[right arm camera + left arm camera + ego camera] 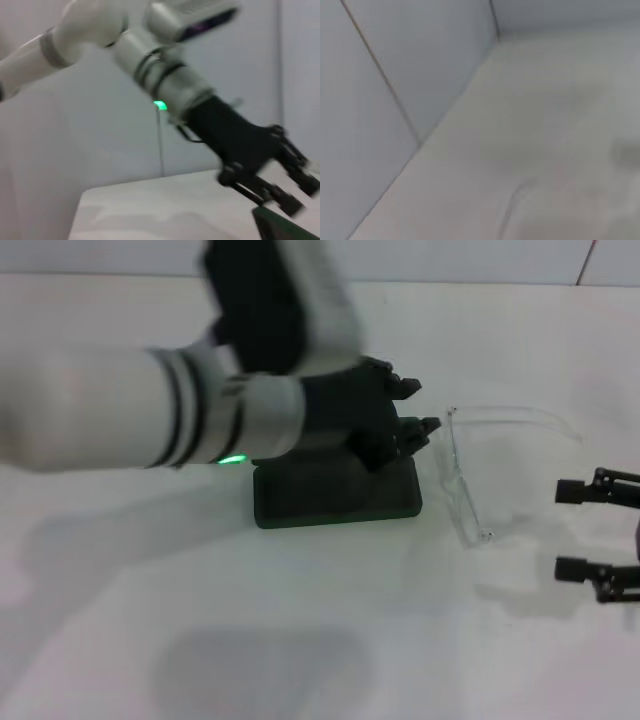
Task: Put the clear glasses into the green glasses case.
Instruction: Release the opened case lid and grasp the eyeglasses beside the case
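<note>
The clear glasses are lying on the white surface right of centre, just beside the open green glasses case. The left claw, fingers spread, is hovering over the case's right end, while the right claw is waiting spread at the right edge.

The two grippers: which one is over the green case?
The left gripper, reaching above the green glasses case. The right gripper waits apart, beyond the clear glasses.

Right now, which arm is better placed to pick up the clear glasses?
Right. The right gripper sits open beside the clear glasses, with bare table between. The left gripper is over the open green glasses case.
</note>
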